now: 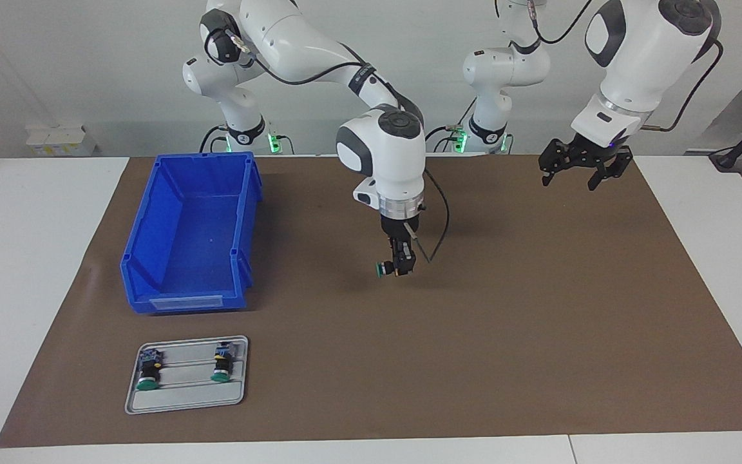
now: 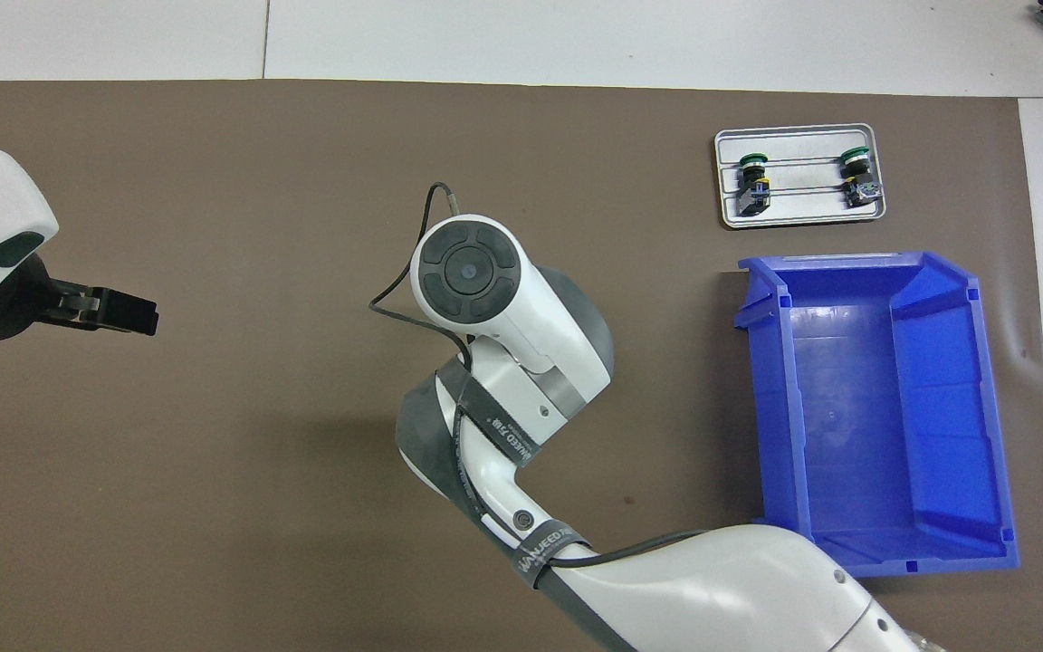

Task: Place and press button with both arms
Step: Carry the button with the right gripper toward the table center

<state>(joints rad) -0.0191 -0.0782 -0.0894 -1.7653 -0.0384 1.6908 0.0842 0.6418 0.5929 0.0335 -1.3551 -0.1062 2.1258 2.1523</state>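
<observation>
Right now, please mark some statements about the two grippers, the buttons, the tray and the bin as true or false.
1. The right gripper holds a button above the mat. True.
2. The left gripper is shut on a button. False: it is open, holds nothing and waits over the mat.
3. Two buttons lie on the grey tray. True.
4. The blue bin contains one button. False: nothing shows inside it.
5. The tray is nearer to the robots than the bin. False: it is farther.
</observation>
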